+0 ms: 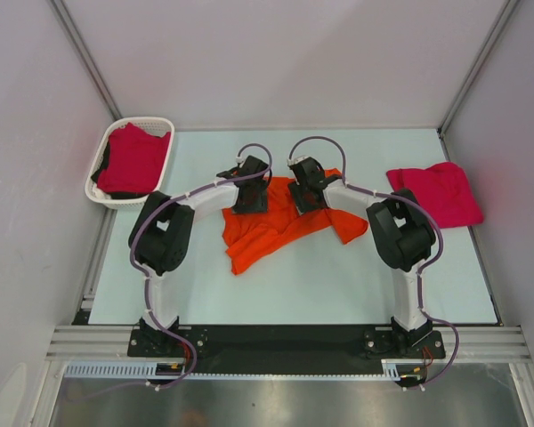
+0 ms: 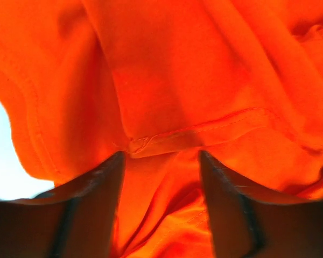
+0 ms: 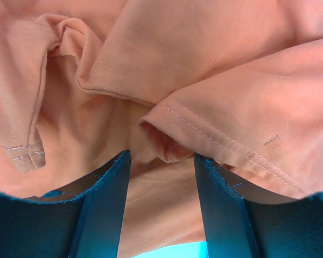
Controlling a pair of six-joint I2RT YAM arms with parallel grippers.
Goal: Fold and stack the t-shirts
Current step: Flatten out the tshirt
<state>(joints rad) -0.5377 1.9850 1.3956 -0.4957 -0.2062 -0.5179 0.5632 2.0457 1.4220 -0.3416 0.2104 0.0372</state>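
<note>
The orange t-shirt (image 1: 276, 233) lies crumpled in the middle of the bench (image 1: 320, 289), not yet spread flat, so the step in hand looks like taking hold of it to open it out before any fold. Both arms bend down over its upper edge, side by side at frame centre.

The left gripper (image 2: 161, 161) has its fingers partly apart, with orange cloth filling the gap and a stitched hem (image 2: 204, 134) lying just at the tips. The right gripper (image 3: 161, 158) also stands about half open, with a bunched fold (image 3: 164, 142) of the same shirt between its tips. Whether either has truly pinched the cloth, I cannot tell from these close views.

The next move calls for a firm grip on both points, then lifting and drawing them apart so that the shirt hangs or lies flat.

A crimson-pink t-shirt (image 1: 135, 160) sits heaped in the white lattice basket (image 1: 117, 199) at upper left. Another crimson-pink t-shirt (image 1: 438, 191) lies folded at the right of the bench, well apart. Neither blocks the arms; the likely trouble is the orange shirt's own tangled layers.
</note>
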